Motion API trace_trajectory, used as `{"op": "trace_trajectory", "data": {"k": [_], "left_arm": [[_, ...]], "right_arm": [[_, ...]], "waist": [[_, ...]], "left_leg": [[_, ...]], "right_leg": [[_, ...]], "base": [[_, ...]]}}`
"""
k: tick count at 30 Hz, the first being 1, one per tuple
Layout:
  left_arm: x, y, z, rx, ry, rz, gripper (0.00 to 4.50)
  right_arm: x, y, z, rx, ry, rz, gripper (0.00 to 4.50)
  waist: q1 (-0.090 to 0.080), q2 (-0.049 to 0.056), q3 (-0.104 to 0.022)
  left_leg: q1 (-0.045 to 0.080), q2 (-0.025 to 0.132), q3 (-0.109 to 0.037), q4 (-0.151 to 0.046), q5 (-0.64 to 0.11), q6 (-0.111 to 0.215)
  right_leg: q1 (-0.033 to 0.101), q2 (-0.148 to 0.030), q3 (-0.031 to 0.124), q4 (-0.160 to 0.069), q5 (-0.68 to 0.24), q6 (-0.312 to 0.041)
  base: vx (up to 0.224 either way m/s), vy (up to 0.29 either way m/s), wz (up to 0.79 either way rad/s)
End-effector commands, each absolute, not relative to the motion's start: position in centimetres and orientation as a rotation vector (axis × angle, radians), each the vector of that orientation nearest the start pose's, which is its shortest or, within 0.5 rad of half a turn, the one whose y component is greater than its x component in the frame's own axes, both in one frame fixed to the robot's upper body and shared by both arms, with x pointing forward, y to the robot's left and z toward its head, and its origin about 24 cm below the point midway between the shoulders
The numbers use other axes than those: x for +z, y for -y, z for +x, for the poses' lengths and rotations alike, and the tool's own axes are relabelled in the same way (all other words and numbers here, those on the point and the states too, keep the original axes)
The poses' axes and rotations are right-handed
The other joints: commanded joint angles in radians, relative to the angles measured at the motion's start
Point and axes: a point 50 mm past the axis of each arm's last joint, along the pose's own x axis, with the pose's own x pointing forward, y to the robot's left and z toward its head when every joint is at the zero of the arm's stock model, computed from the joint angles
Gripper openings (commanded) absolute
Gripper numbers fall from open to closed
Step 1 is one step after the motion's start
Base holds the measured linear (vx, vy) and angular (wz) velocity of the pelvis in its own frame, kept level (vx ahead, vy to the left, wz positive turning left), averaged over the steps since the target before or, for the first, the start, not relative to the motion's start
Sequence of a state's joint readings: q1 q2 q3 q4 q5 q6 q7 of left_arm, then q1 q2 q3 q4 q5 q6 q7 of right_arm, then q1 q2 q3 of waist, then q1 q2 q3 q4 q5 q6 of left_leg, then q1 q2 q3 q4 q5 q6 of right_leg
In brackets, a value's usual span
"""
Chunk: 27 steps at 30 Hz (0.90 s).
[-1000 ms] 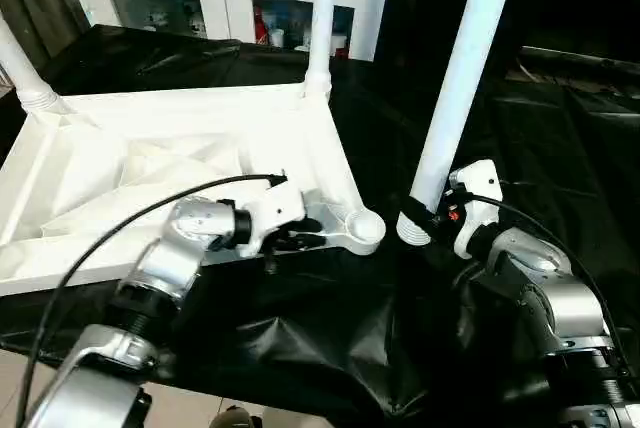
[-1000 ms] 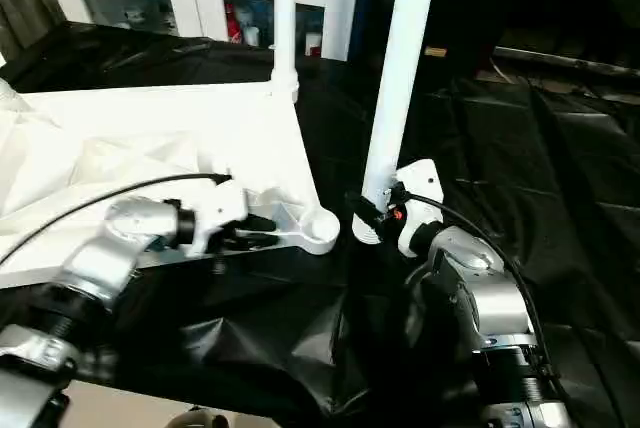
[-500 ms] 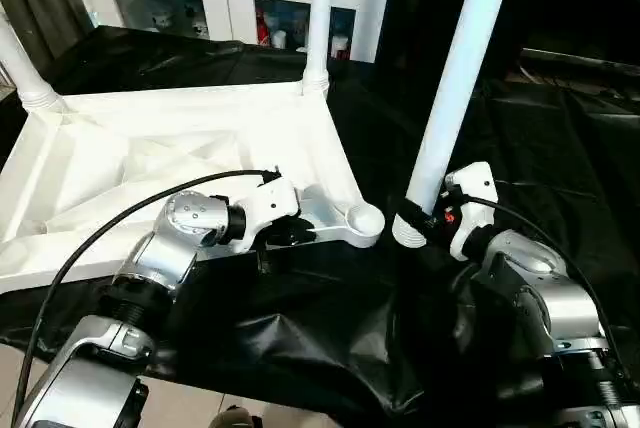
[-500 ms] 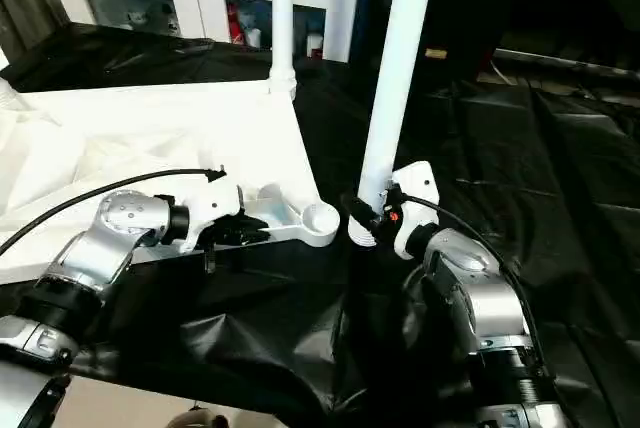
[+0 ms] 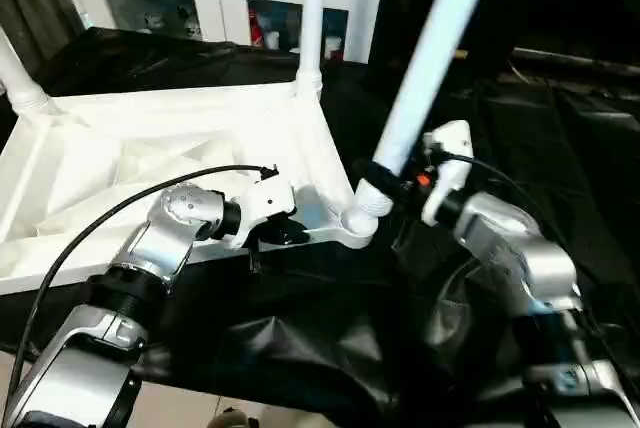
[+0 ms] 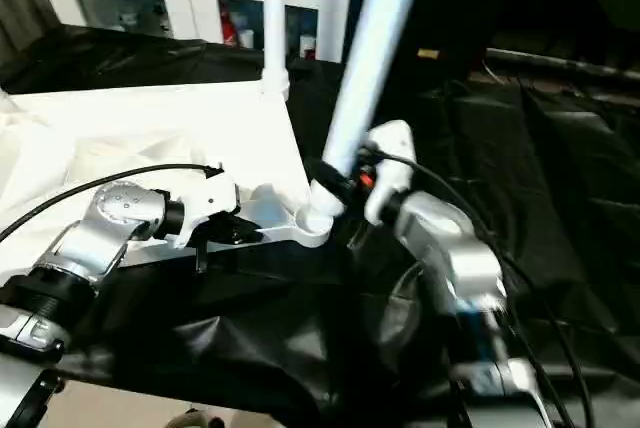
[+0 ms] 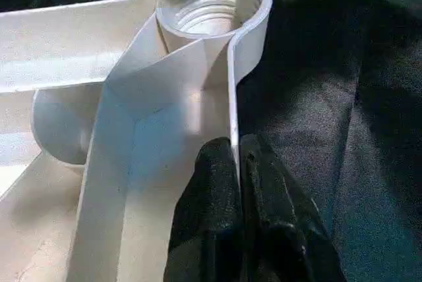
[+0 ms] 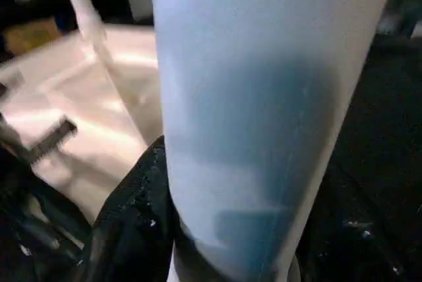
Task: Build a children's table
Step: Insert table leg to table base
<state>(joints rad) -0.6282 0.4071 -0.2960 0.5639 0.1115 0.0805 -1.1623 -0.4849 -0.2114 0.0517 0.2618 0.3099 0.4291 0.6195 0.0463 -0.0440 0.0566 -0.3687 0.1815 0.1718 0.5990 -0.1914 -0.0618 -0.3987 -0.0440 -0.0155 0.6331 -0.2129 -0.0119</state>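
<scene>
The left gripper (image 7: 236, 163) pinches the tabletop (image 5: 150, 163) rim, steadying the near-right socket (image 7: 210, 2). The right gripper (image 5: 385, 183) clamps the tilted leg (image 5: 425, 53), its base just above that socket for insertion.

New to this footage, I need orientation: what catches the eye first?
A long white tapered tube leg slants above the empty round corner socket of the white plastic tabletop, held by the right gripper. The left gripper pinches the tabletop's near rim.
</scene>
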Motion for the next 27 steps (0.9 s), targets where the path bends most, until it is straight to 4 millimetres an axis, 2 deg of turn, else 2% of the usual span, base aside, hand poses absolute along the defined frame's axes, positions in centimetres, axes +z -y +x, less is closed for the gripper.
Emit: {"op": "trace_trajectory", "data": {"k": [1, 3, 4, 6, 8, 11, 18, 19, 21, 24, 26, 27], "left_arm": [[5.7, -13.8, 32.4, -1.278, -0.488, 0.563, 0.00], [5.7, -13.6, 32.4, -1.275, -0.478, 0.550, 0.00], [5.9, -13.3, 32.5, -1.267, -0.452, 0.525, 0.00], [5.9, -13.2, 32.6, -1.263, -0.444, 0.518, 0.00], [6.0, -13.1, 32.6, -1.265, -0.425, 0.504, 0.00], [6.0, -13.1, 32.4, -1.268, -0.422, 0.501, 0.00], [5.9, -13.5, 32.3, -1.269, -0.428, 0.506, 0.00], [6.0, -13.5, 32.3, -1.269, -0.425, 0.504, 0.00], [6.2, -13.4, 32.4, -1.266, -0.415, 0.496, 0.00], [6.3, -13.4, 32.5, -1.260, -0.407, 0.490, 0.00], [6.4, -13.4, 32.6, -1.250, -0.401, 0.476, 0.00], [6.4, -13.4, 32.6, -1.250, -0.401, 0.476, 0.00]], "right_arm": [[8.4, 11.7, 32.8, 0.789, -0.249, 0.100, 1.90], [8.3, 11.6, 32.8, 0.793, -0.255, 0.097, 1.90], [8.1, 11.5, 32.9, 0.802, -0.270, 0.091, 1.90], [8.0, 11.4, 32.9, 0.804, -0.276, 0.091, 1.89], [7.9, 11.3, 33.1, 0.809, -0.282, 0.083, 1.89], [7.7, 11.2, 33.1, 0.812, -0.292, 0.077, 1.89], [7.6, 11.2, 33.2, 0.808, -0.297, 0.086, 1.89], [7.5, 11.2, 33.2, 0.806, -0.296, 0.093, 1.89], [7.4, 11.5, 33.1, 0.799, -0.296, 0.111, 1.89], [7.0, 11.9, 32.9, 0.783, -0.292, 0.159, 1.89], [6.5, 12.4, 32.7, 0.752, -0.286, 0.229, 1.89], [6.5, 12.4, 32.7, 0.752, -0.286, 0.229, 1.89]], "waist": [[0.005, -0.015, -0.070], [0.009, -0.008, -0.069], [0.009, -0.011, -0.068], [0.013, -0.012, -0.067], [0.017, -0.011, -0.069], [0.017, -0.015, -0.070], [0.015, -0.012, -0.069], [0.015, -0.008, -0.069], [0.014, -0.009, -0.070], [0.014, -0.005, -0.071], [0.017, -0.007, -0.072], [0.017, -0.002, -0.072]], "left_leg": [[0.013, 0.044, -0.004, -0.062, -0.047, 0.049], [0.013, 0.044, -0.006, -0.062, -0.053, 0.047], [0.015, 0.046, -0.005, -0.063, -0.061, 0.045], [0.015, 0.047, -0.005, -0.063, -0.060, 0.042], [0.016, 0.046, -0.005, -0.063, -0.047, 0.039], [0.016, 0.045, -0.005, -0.062, -0.044, 0.043], [0.016, 0.046, -0.006, -0.063, -0.058, 0.032], [0.015, 0.045, -0.007, -0.063, -0.057, 0.031], [0.017, 0.045, -0.006, -0.063, -0.060, 0.031], [0.016, 0.046, -0.006, -0.063, -0.058, 0.030], [0.016, 0.046, -0.006, -0.061, -0.051, 0.037], [0.015, 0.045, -0.007, -0.062, -0.048, 0.036]], "right_leg": [[0.060, -0.087, 0.038, -0.058, 0.078, -0.265], [0.059, -0.089, 0.038, -0.057, 0.055, -0.260], [0.057, -0.090, 0.038, -0.059, 0.036, -0.258], [0.055, -0.090, 0.039, -0.060, 0.029, -0.255], [0.055, -0.089, 0.038, -0.056, 0.050, -0.254], [0.056, -0.090, 0.038, -0.055, 0.069, -0.255], [0.057, -0.090, 0.038, -0.057, 0.053, -0.254], [0.057, -0.090, 0.039, -0.056, 0.058, -0.254], [0.056, -0.088, 0.039, -0.056, 0.064, -0.257], [0.058, -0.089, 0.039, -0.056, 0.079, -0.261], [0.059, -0.090, 0.040, -0.053, 0.106, -0.267], [0.059, -0.090, 0.039, -0.052, 0.109, -0.270]], "base": [[0.000, 0.000, 0.00], [0.000, 0.000, 0.00], [0.000, 0.000, 0.00], [0.000, 0.000, 0.00], [0.000, 0.000, 0.00], [0.000, 0.000, 0.00], [0.000, 0.000, 0.00], [0.000, 0.000, 0.00], [0.000, 0.000, 0.00], [0.000, 0.000, 0.00], [0.000, 0.000, 0.00], [0.000, 0.000, 0.00]]}}
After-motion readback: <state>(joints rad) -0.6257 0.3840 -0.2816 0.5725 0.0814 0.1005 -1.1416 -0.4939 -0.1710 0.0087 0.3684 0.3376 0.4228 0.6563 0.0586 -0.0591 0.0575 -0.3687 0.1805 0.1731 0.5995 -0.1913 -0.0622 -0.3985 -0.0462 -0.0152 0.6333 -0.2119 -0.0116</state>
